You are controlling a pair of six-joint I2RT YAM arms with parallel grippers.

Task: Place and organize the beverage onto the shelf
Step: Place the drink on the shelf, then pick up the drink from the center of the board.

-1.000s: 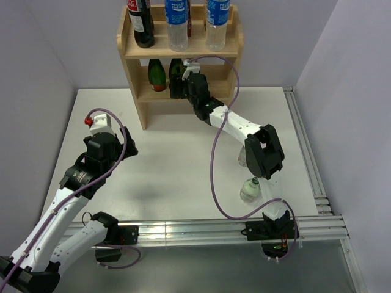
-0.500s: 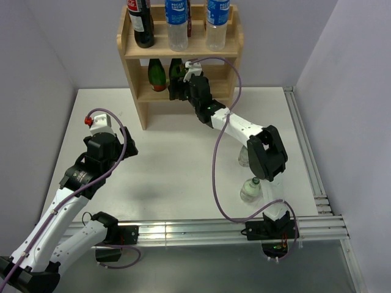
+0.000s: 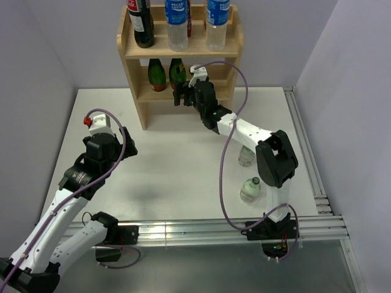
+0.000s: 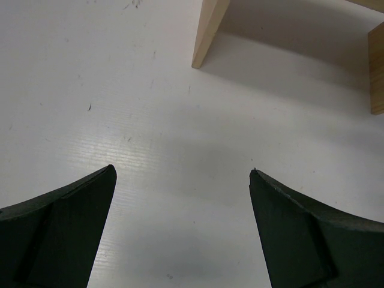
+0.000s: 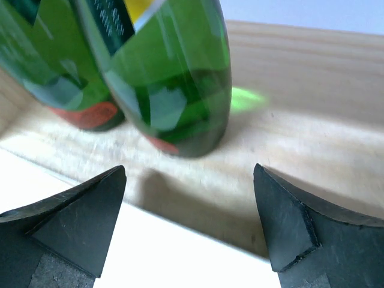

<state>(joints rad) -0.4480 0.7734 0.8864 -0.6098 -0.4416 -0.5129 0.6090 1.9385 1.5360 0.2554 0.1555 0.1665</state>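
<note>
Ana: Right gripper (image 5: 189, 169) has backed away from the shelf (image 3: 137, 91). A second ago its jaws were in round the green bottle (image 5: 174, 78); now they stand wide apart with nothing between them.

Ben: And over on the left?

Ana: Left gripper (image 4: 181, 171) hangs over the table (image 4: 120, 90), jaws spread and empty. The shelf's foot is ahead of them, toward the right finger.

Ben: Where is the drink now?

Ana: It's upright on the lower tier, straight ahead of the right jaws, a touch toward the left finger and clear of both pads. The other green bottle (image 5: 51, 66) stands ahead of that left finger. I cannot tell if the two touch. Ahead of the right finger the board shows only wood.

Ben: What is left to shelve?

Ana: Two clear bottles (image 3: 250, 190) on the table, well behind the right jaws, down beside that arm's elbow.

Ben: How will they handle?

Ana: My guess is they're light, thin plastic and smooth, so the walls may dent or slip under a hard squeeze. I'd take one across the body, about mid-height, and close gently. The green ones look like glass, so heavier, rigid, slick and breakable. A nudge while setting a neighbour down could topple them.
</note>
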